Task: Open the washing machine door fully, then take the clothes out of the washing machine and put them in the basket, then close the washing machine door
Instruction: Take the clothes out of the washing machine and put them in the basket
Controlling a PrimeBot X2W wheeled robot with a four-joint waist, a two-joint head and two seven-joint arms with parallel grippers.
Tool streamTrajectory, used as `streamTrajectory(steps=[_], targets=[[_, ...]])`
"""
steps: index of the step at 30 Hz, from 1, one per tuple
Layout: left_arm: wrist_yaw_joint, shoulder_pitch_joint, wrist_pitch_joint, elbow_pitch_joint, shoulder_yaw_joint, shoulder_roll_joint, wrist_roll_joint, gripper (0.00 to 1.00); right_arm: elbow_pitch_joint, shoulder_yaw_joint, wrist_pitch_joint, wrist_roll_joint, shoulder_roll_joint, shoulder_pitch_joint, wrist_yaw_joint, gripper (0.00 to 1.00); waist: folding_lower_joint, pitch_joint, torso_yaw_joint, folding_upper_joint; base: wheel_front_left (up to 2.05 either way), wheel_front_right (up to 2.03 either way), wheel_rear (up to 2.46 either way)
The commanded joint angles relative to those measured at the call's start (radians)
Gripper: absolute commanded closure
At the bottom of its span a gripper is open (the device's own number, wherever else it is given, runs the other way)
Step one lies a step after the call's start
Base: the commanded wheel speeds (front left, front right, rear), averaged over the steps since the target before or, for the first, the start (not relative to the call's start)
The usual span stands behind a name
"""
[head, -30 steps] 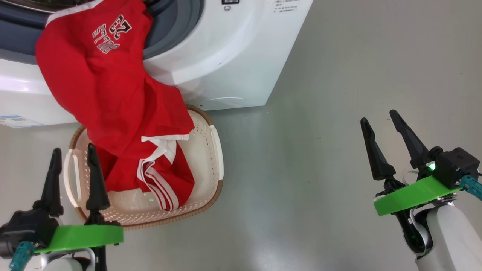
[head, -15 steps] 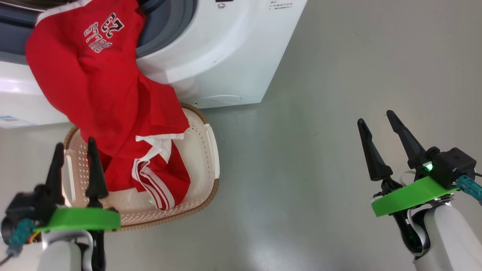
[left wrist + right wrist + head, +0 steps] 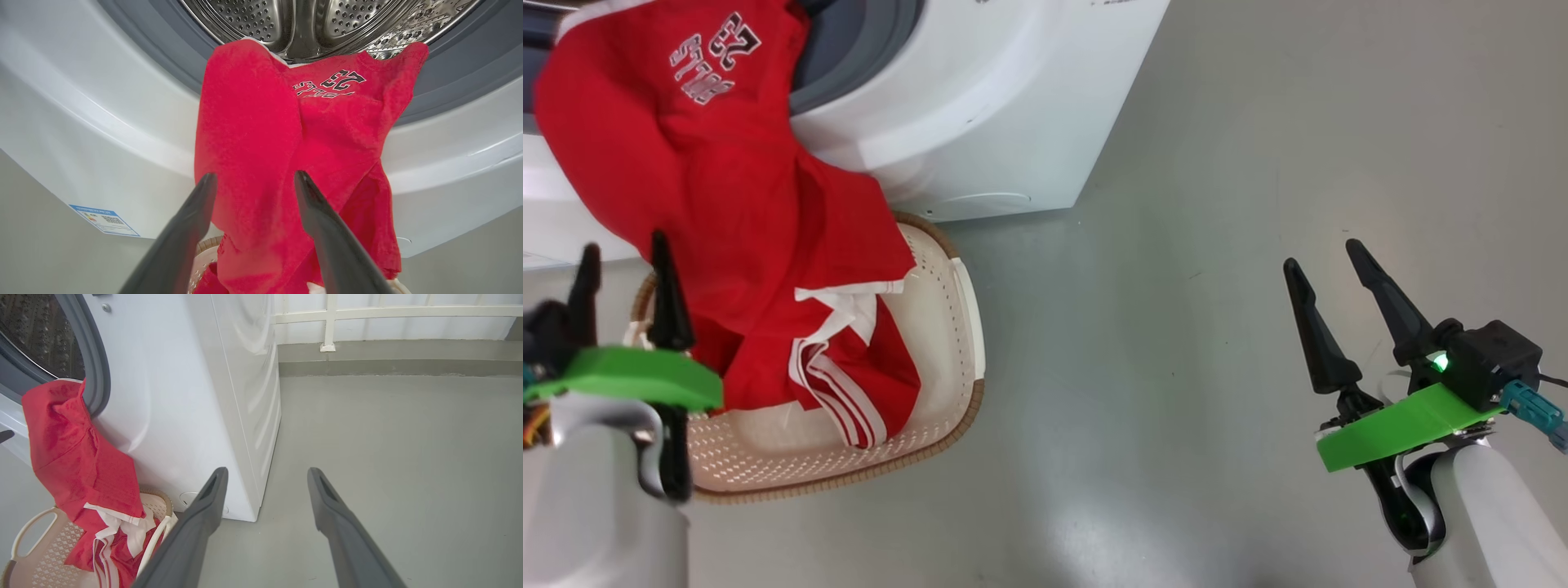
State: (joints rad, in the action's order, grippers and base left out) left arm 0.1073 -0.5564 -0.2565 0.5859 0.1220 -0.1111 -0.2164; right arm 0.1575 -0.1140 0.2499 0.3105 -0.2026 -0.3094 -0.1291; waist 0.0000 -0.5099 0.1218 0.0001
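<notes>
Two end effectors stand spread and empty, but only one is placed for the job. Your left end effector [image 3: 623, 243] sits just beside the clothes [image 3: 727, 188], fingers parted and pointing at the red cloth. Your right end effector [image 3: 1322, 253], fingers equally wide apart, hovers over bare floor [image 3: 1176, 327], well apart from the clothes. The clothes are half out: the upper end is hooked over the lip of the washing machine [image 3: 980, 98] at the mouth of the steel drum [image 3: 294, 20], and the lower end, with its white stripes, lies in the basket [image 3: 931, 327], which stands on the floor against the machine's front. So the bundle's long axis runs from the drum mouth down the white front into the basket. In the left wrist view that hanging band lies dead ahead, in line with the gap between the fingers. I judge the coming move belongs to your left arm: reach forward and up to the draped upper end, close on it near the lip, then draw it away and down into the basket.
</notes>
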Motion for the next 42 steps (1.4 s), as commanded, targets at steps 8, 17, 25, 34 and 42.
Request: streamTrajectory(steps=[8,17,25,34,42], targets=[[0.013,-0.187,-0.005,0.199,0.035,-0.09,0.016,0.0,-0.025,-0.023,0.012,0.005,0.005,-0.015,-0.002,0.0,0.0,-0.04,0.012,-0.0001,0.0,0.0,0.0],[0.021,-0.326,-0.005,0.354,0.024,-0.143,0.012,0.0,-0.024,-0.031,0.012,0.009,0.008,-0.038,-0.002,0.0,0.0,-0.068,0.026,-0.0001,0.0,0.0,0.0],[0.023,-0.398,-0.005,0.44,-0.002,-0.174,0.009,0.0,-0.022,-0.037,0.012,0.009,0.012,-0.047,-0.002,0.0,0.0,-0.075,0.039,-0.0001,0.0,0.0,0.0],[0.023,-0.414,-0.005,0.447,-0.042,-0.182,-0.021,1.0,-0.025,-0.029,0.012,0.006,0.014,-0.046,-0.002,0.0,0.0,-0.076,0.041,-0.0001,0.0,0.0,0.0],[0.023,-0.384,-0.005,0.401,-0.079,-0.178,-0.061,1.0,-0.025,-0.026,0.012,0.005,0.007,-0.047,-0.002,0.0,0.0,-0.069,0.026,-0.0001,0.0,0.0,0.0]])
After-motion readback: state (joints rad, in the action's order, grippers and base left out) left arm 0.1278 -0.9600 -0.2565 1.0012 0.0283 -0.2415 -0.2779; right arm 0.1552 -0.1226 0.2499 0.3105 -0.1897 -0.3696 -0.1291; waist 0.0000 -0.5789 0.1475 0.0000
